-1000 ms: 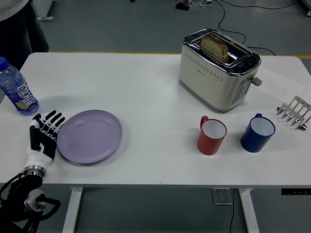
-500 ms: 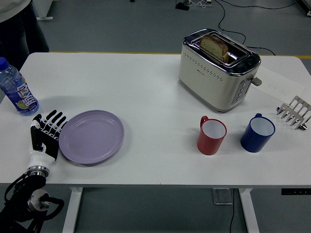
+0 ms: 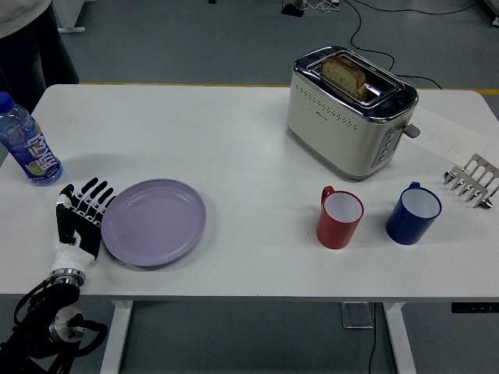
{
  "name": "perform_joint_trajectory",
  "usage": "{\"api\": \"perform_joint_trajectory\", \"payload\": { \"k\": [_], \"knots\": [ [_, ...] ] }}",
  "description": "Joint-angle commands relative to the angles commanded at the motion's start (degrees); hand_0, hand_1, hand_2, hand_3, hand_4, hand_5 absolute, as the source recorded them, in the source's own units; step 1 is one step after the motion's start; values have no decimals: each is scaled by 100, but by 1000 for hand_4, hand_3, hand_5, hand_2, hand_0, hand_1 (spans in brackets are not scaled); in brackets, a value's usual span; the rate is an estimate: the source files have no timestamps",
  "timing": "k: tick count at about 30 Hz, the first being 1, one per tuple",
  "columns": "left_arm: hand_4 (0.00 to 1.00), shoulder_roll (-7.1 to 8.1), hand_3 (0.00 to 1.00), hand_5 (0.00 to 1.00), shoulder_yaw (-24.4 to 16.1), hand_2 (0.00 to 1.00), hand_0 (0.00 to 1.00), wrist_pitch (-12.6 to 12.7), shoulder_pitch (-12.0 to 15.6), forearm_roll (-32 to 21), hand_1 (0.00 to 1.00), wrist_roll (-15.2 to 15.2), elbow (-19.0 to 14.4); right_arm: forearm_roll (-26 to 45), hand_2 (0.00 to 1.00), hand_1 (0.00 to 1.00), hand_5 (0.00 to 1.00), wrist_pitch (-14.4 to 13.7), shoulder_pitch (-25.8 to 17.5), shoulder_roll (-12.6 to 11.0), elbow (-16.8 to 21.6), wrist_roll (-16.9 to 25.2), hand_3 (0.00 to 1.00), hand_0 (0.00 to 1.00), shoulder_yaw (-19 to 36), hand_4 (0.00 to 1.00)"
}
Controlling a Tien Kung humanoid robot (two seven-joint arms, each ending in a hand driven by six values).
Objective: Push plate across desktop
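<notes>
Since the earlier frames the lilac plate (image 3: 153,222) has slid to the right across the table, and the left hand (image 3: 80,216) has travelled right with it.

Left hand: black, with white markings on the fingers, white cuff at the wrist. It comes in from the lower left corner and lies flat over the table top near the front edge. Fingers are extended and slightly fanned, holding nothing. The fingers' right side sits against the plate's left rim; contact looks likely but the exact touch line is hard to make out.

Plate: upright, empty, flat on the white table (image 3: 234,140), in the left front part of the surface.

Just behind the hand, near the left edge: a blue-capped water bottle (image 3: 27,144), standing, apart from both hand and plate.

Well to the right of the plate: a red mug (image 3: 340,217) and a blue mug (image 3: 414,213), side by side, not touching, both upright with white interiors.

Behind the mugs: a cream and chrome toaster (image 3: 349,111) with a slice of bread (image 3: 345,75) standing in its slot.

Far right edge: a metal toast rack (image 3: 472,181) beside a sheet of paper (image 3: 448,135).

Top left corner: part of a person (image 3: 27,39) in dark clothing, beyond the table.
</notes>
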Motion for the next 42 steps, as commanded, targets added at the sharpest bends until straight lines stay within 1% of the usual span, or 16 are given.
{"api": "perform_joint_trajectory", "payload": {
  "k": [16, 27, 42],
  "knots": [
    [473, 0, 597, 998, 268, 678, 708, -18, -22, 17, 719, 26, -86, -13, 656, 541, 609, 11, 1, -9, -2, 5, 654, 602, -5, 400],
    [472, 0, 595, 998, 502, 676, 705, -7, -93, -9, 715, 10, -129, 7, 655, 541, 605, 21, 13, -19, -6, 18, 654, 602, -27, 399],
    [468, 0, 593, 998, 959, 673, 700, -3, -162, -94, 713, 14, -150, 2, 654, 541, 601, 19, 37, -32, -9, 23, 654, 600, -30, 401]
  ]
}}
